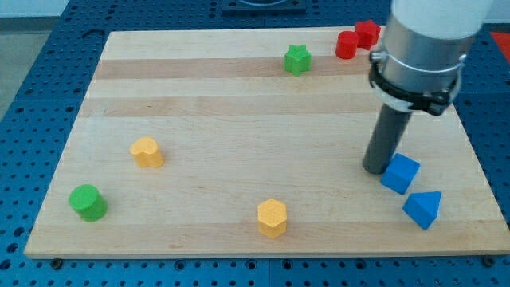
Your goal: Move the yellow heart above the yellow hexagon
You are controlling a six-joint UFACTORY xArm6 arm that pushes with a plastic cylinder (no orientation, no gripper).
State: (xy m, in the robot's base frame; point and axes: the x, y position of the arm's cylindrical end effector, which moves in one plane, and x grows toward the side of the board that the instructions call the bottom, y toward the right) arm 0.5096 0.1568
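Observation:
The yellow heart [147,151] lies at the view's left of the wooden board [239,119]. The yellow hexagon [272,218] sits near the board's bottom edge, to the right of and below the heart. My tip [374,169] rests on the board at the view's right, far from both yellow blocks. It is right next to the left side of a blue cube [399,173].
A blue triangular block [422,209] lies below and right of the blue cube. A green cylinder [87,202] sits at the bottom left. A green star [297,60] and two red blocks [355,39] lie near the top edge.

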